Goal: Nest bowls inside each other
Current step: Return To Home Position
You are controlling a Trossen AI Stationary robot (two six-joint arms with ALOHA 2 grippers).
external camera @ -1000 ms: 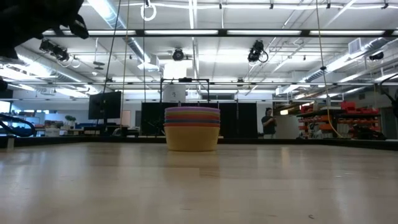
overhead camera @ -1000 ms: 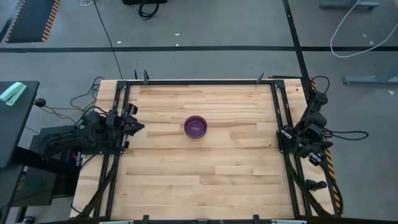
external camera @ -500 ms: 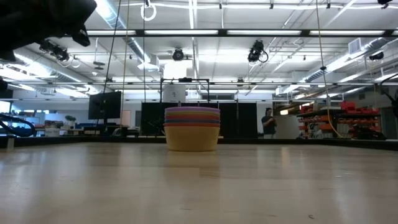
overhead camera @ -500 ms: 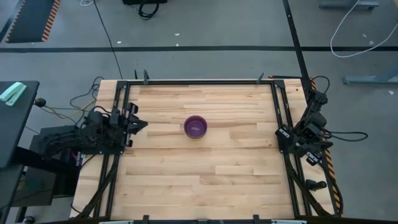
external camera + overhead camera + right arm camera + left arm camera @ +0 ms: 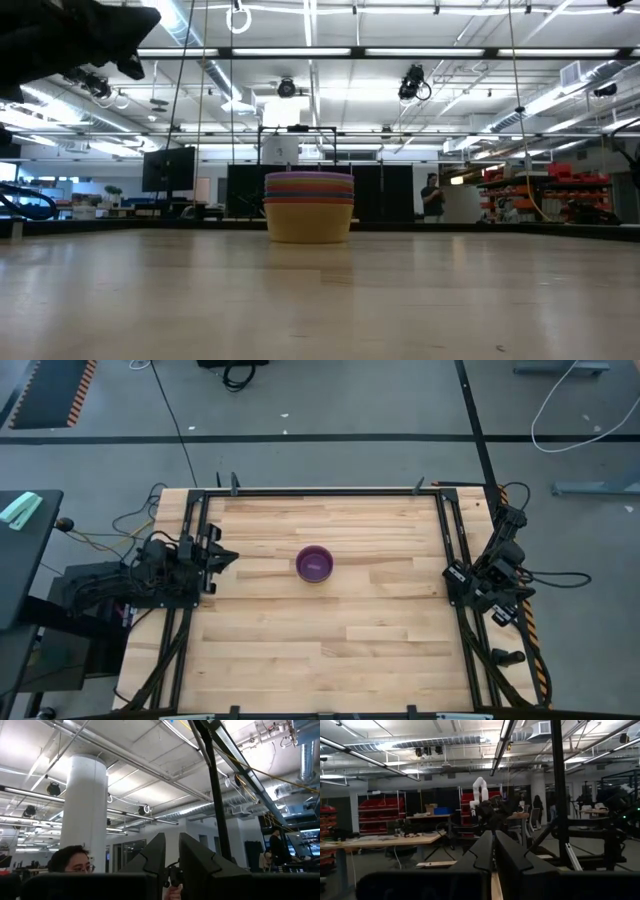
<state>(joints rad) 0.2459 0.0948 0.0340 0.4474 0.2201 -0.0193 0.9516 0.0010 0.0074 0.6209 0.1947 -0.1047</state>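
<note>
Nested in one upright stack at the middle of the table point(image 5: 330, 640): the bowls point(image 5: 314, 564), mouths up, stack axis vertical, round with no long side. Purple on top, yellow at the base (rims between too thin to sort in the low view). Well apart on either side, at the table's edges: left gripper point(image 5: 224, 556), fingers pressed together on nothing; right gripper point(image 5: 452, 573), fingers drawn almost together, likewise holding nothing.

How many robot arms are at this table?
2. The left gripper sits at the table's left edge and the right gripper at its right edge, both away from the stacked bowls.
</note>
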